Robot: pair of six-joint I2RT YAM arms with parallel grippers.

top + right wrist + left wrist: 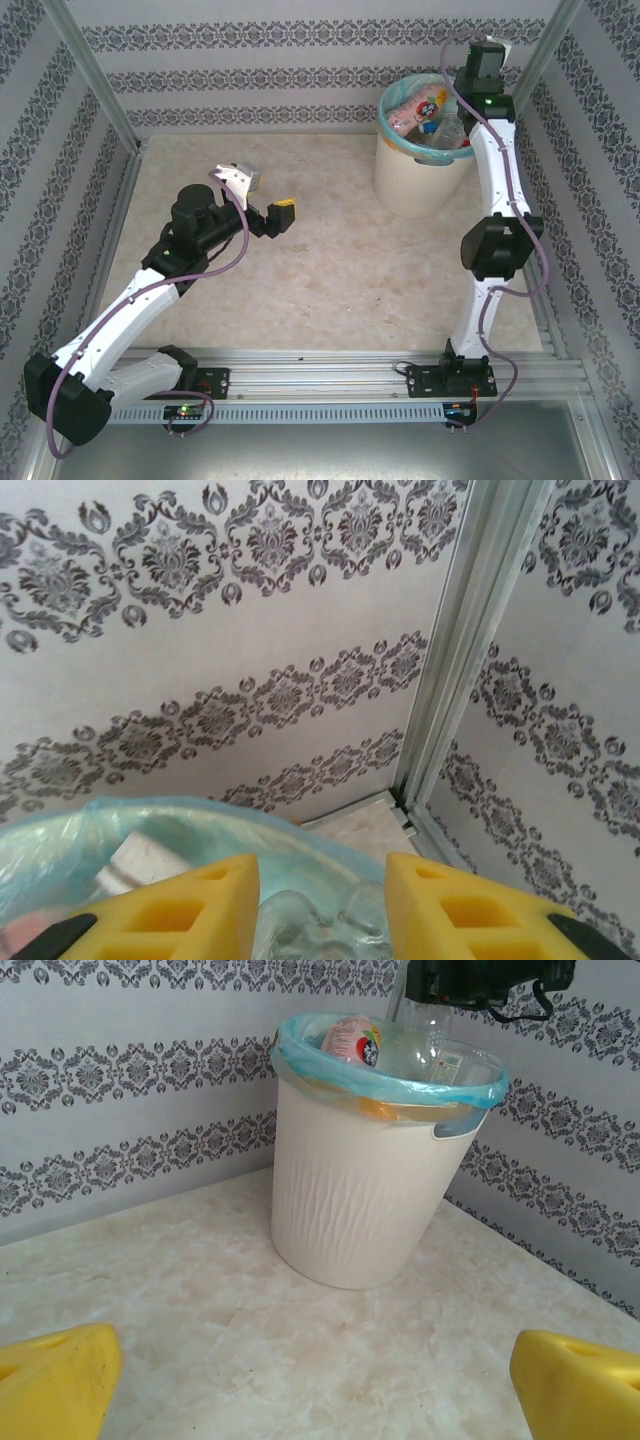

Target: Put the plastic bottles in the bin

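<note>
The bin (412,188), round and cream-white with a light turquoise liner (296,1058) folded over its rim, stands at the far right corner of the table (330,280), close to both patterned walls (300,40). It is heaped to the rim with plastic bottles (438,122); from the left wrist camera a pink-labelled bottle (352,1040) lies against the liner and a clear bottle (420,1038) stands upright beside it, rising above the rim. The right gripper (320,875) hangs directly over the bin, fingers pointing nearer level than down, jaws partly apart. Clear plastic of a bottle (320,925) fills the gap between its yellow fingers (170,910); whether they press on it or merely frame it cannot be told. Behind it a metal corner post (460,630) runs up where the two walls meet. The left gripper (262,197) is well apart from the bin, over the bare middle-left of the table and facing the bin, its jaws spread fully wide with nothing between them.
</note>
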